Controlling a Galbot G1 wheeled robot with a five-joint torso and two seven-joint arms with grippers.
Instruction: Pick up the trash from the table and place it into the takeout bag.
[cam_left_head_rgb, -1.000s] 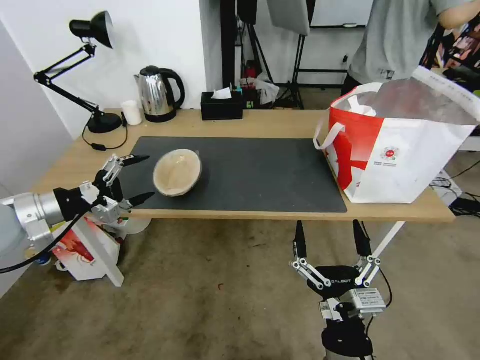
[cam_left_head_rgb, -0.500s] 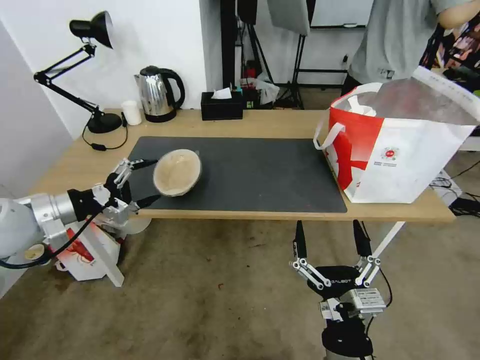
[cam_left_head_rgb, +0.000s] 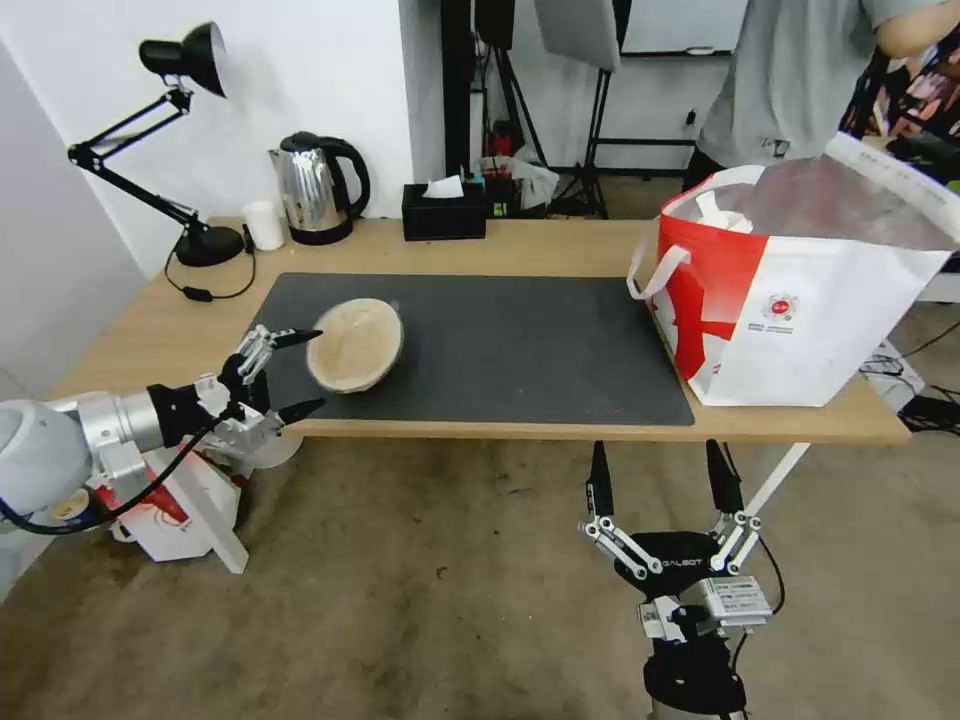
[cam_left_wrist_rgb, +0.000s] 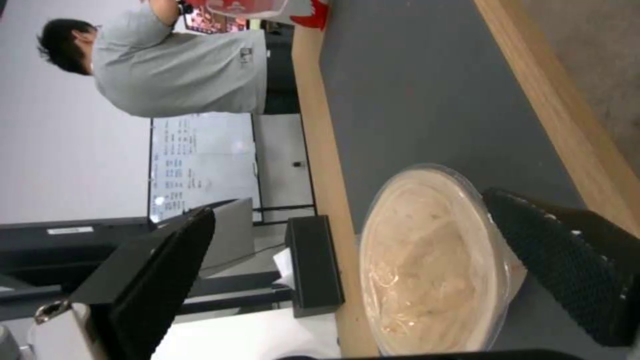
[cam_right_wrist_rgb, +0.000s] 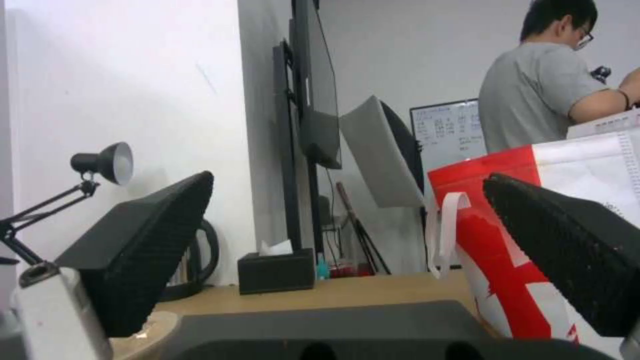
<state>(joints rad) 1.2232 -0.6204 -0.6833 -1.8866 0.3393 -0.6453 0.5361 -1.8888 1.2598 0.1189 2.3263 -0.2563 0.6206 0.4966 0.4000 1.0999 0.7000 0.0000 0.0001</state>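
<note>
The tan bowl (cam_left_head_rgb: 355, 344) lies tilted on the mat (cam_left_head_rgb: 520, 345). The left gripper (cam_left_head_rgb: 297, 372) gapes wide beside it, not touching. The right gripper (cam_left_head_rgb: 660, 478) hangs spread below the table (cam_left_head_rgb: 560, 245)

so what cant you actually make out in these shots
- Inside of the takeout bag: head view, its own walls hide what lies in it.
- Contents of the tan lidded bowl: the cloudy lid blurs them in the left wrist view.
- Whether the left gripper touches the bowl: head view, its open fingers flank the rim too closely to tell.
- Writing on the whiteboard: too small.
</note>
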